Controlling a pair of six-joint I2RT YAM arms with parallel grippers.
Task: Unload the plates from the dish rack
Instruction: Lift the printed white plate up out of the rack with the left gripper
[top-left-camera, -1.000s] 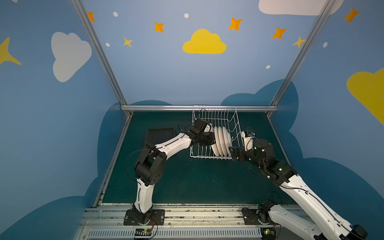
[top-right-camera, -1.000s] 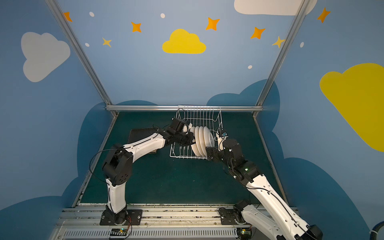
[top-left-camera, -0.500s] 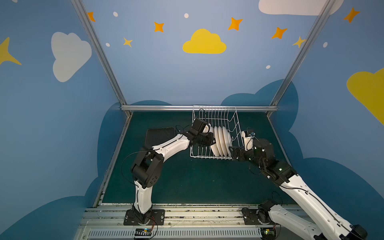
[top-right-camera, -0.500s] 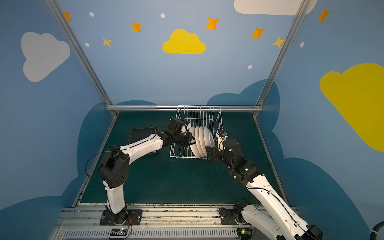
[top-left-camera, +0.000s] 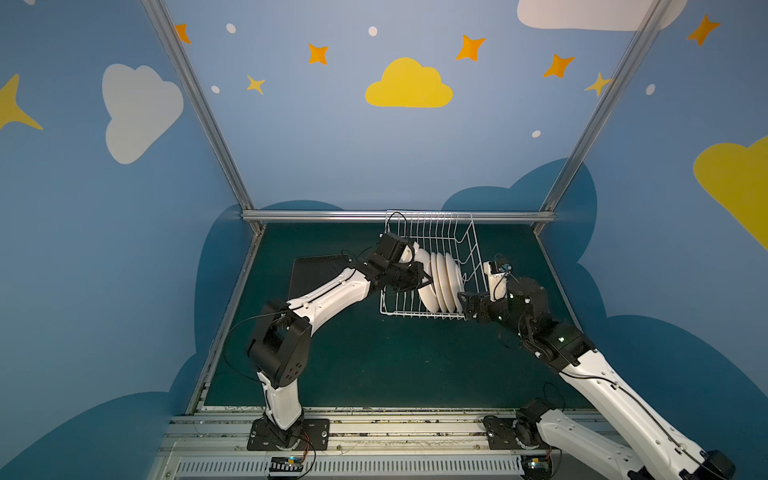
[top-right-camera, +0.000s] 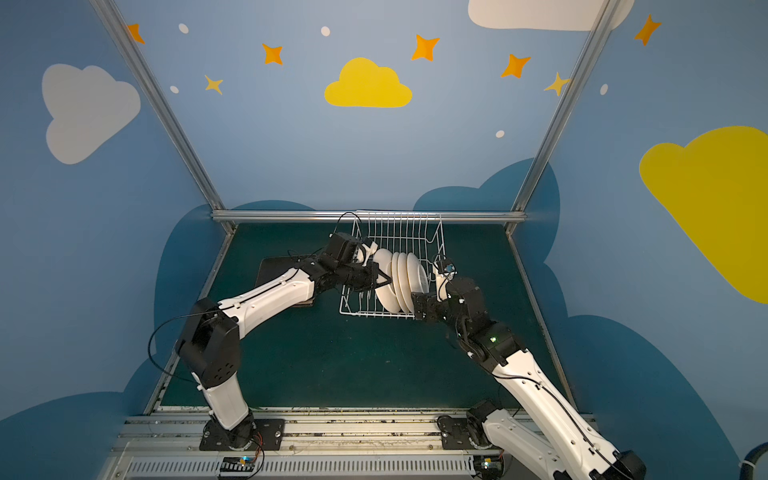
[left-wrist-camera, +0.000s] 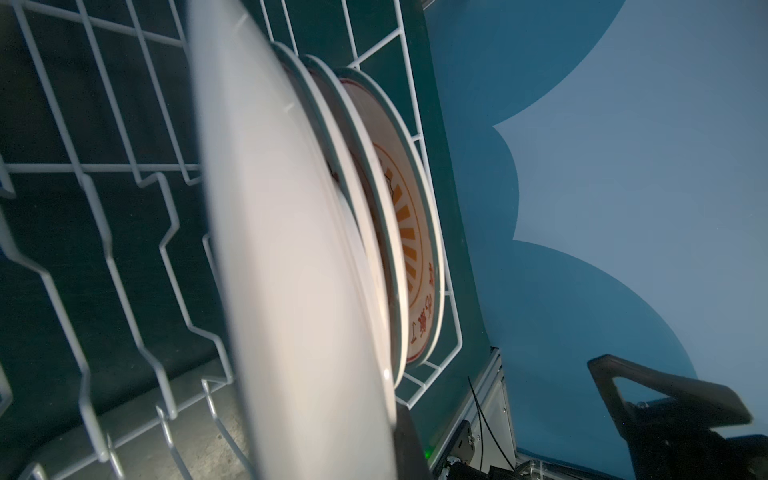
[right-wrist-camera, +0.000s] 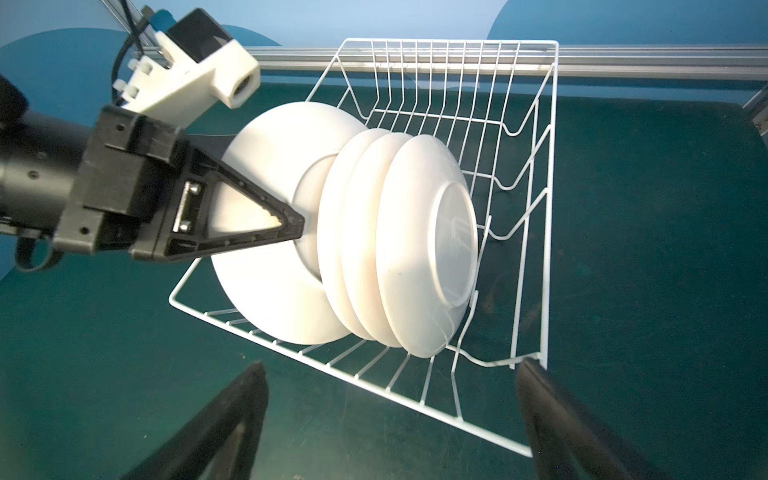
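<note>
White wire rack (top-left-camera: 432, 237) is sitting at the back of the green mat (top-left-camera: 374, 365), against the rear rail (top-left-camera: 324, 216). Four round white plates (right-wrist-camera: 415, 249) are standing on edge in its near half, packed close together, with their backs facing the right arm. In the left wrist view the end plate (left-wrist-camera: 415, 249) is showing an orange-printed face.

The big plate (right-wrist-camera: 270, 291), wider than the other three, is standing at the left end of the row and leaning slightly off them. The left gripper (right-wrist-camera: 291, 220) is clamping its rim: one finger is lying across the plate's back, the other is hidden behind it.

The right gripper (top-left-camera: 464, 305) is hovering at the rack's near right corner, its fingers (right-wrist-camera: 232, 415) spread wide and holding nothing. Whether a fingertip is touching the corner wire is unclear.

A black square plate (top-left-camera: 311, 270) is lying flat on the mat left of the rack, partly under the left arm.
</note>
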